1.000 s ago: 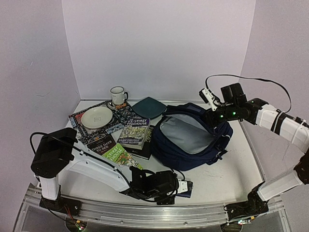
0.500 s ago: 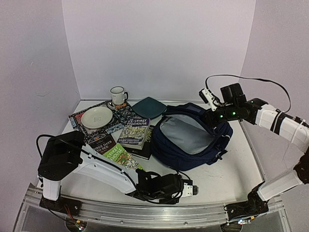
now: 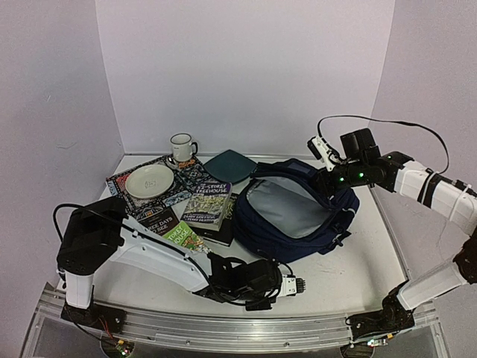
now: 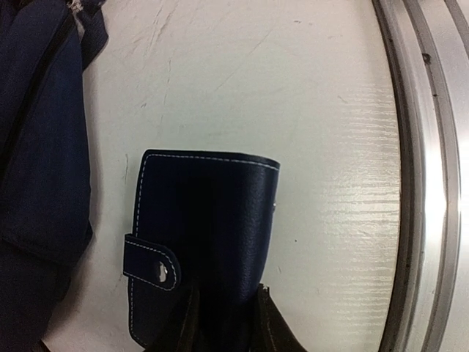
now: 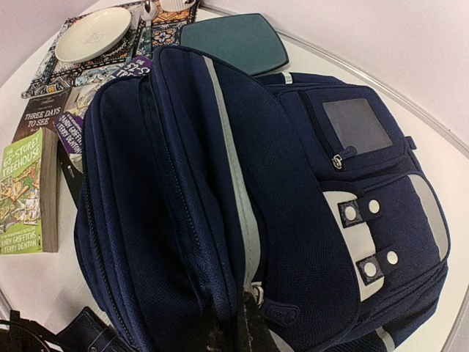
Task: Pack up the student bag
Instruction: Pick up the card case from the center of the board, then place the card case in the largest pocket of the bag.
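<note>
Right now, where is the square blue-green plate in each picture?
Top camera: plate at the back, between mug and backpack.
Left wrist: not in it.
Right wrist: plate at the top, behind the backpack.
Shared landmark: the backpack, in all three.

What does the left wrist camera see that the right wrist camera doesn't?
Only left wrist: a small navy wallet with a snap tab, and the table's metal rail. Only right wrist: books, a white plate, a teal plate. Both: the navy student bag and white table.
</note>
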Robot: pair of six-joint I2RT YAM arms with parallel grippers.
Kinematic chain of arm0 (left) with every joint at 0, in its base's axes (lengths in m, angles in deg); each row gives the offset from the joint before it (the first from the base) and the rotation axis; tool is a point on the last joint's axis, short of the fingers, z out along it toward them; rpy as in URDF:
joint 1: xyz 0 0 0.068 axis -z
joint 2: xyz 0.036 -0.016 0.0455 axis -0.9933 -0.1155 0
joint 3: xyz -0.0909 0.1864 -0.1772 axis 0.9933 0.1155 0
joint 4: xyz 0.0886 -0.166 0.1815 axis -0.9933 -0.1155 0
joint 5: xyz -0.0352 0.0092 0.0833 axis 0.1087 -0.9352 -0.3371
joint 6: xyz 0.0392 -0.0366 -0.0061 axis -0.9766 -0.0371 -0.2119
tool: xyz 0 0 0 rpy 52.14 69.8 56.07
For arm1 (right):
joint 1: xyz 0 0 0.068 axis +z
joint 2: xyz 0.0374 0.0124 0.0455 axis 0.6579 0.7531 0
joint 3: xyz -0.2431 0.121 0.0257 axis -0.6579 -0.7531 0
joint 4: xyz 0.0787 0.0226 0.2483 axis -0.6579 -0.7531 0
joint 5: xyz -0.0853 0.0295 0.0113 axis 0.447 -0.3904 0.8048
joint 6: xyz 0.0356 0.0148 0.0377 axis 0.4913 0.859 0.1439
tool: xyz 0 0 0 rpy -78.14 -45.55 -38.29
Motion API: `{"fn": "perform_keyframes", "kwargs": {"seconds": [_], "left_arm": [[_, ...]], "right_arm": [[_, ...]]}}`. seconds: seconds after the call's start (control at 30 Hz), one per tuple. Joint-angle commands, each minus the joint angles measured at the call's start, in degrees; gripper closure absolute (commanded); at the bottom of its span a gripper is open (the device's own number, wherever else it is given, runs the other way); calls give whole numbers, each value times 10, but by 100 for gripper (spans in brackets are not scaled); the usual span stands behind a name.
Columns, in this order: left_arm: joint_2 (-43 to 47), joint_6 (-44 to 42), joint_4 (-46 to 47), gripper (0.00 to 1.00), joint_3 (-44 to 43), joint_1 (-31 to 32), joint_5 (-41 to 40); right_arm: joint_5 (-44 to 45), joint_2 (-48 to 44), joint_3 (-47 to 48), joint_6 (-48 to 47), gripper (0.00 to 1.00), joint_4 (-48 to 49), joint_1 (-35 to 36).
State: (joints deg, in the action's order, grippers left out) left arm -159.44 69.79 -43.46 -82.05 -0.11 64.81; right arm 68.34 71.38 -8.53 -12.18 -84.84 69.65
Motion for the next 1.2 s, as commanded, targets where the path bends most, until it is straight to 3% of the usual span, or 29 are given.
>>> {"fn": "perform_keyframes", "kwargs": {"seconds": [0.0,0.27,0.53,0.7,1.17], "left_arm": [[67,48,-67,100,15,-6,18],[170,50,-69,100,21,-4,-10],[210,-14,-74,100,-11,-4,-83],[183,-103,-73,100,-55,-9,-151],[71,-267,-56,100,-171,-107,-128]], "right_arm": [[-20,-23,12,13,100,56,-3],[-24,-23,11,15,100,57,-2],[-34,-23,10,19,100,56,-2],[-52,-22,7,26,100,56,-3],[-114,-34,3,75,100,57,-3]]}}
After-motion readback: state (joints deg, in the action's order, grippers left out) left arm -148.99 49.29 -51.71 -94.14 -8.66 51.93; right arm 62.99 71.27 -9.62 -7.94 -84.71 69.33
